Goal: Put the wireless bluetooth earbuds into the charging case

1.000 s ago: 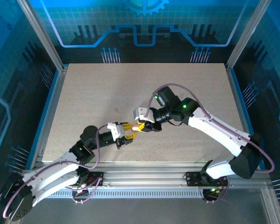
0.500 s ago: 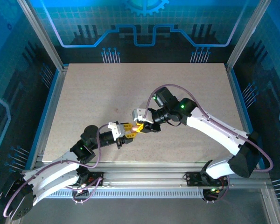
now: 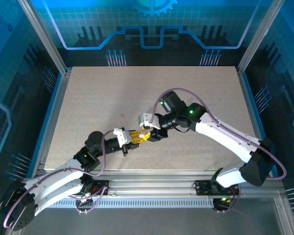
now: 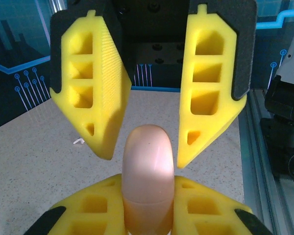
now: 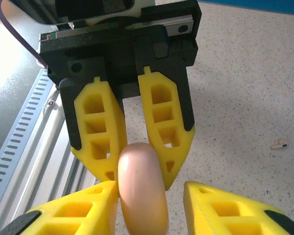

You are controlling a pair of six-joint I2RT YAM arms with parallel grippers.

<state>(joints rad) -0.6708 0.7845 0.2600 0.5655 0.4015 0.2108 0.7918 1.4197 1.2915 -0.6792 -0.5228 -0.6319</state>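
A closed, rose-pink oval charging case [image 4: 148,161] hangs above the table middle, where the two grippers meet [image 3: 146,131]. My left gripper [image 4: 148,182] is shut on its lower end, both yellow fingers pressed against its sides. My right gripper [image 5: 151,188] stands open around the other end [image 5: 142,191]: the case touches one finger and a gap shows before the other. A tiny pale stemmed piece [image 5: 279,145] lies on the table [image 4: 78,141]; it is too small to tell whether it is an earbud.
The speckled beige tabletop [image 3: 196,93] stretches behind and to both sides. A metal rail [image 3: 152,188] runs along the near edge, close under the left arm. Frame posts [image 3: 44,36] stand at the back corners.
My left gripper has shut on the case. My right gripper, which held it before, has opened its fingers. Both grippers have stayed almost in place.
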